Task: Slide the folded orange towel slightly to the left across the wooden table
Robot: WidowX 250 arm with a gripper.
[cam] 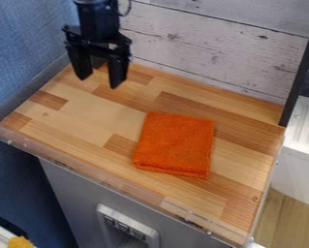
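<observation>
The black gripper (101,83) hangs over the back left part of the wooden counter, pointing down. Its two fingers stand apart, open, with nothing between them. An orange cloth (176,144), folded into a rough rectangle, lies flat on the counter (92,118) right of the middle. The cloth is to the right of the gripper and nearer the front edge, and the two do not touch.
A clear low rim (111,180) runs along the counter's front edge. Whitewashed boards (208,46) stand behind, a blue wall (21,53) at the left, and a dark upright post (301,72) at the back right corner. A white surface (305,126) lies beyond the right side.
</observation>
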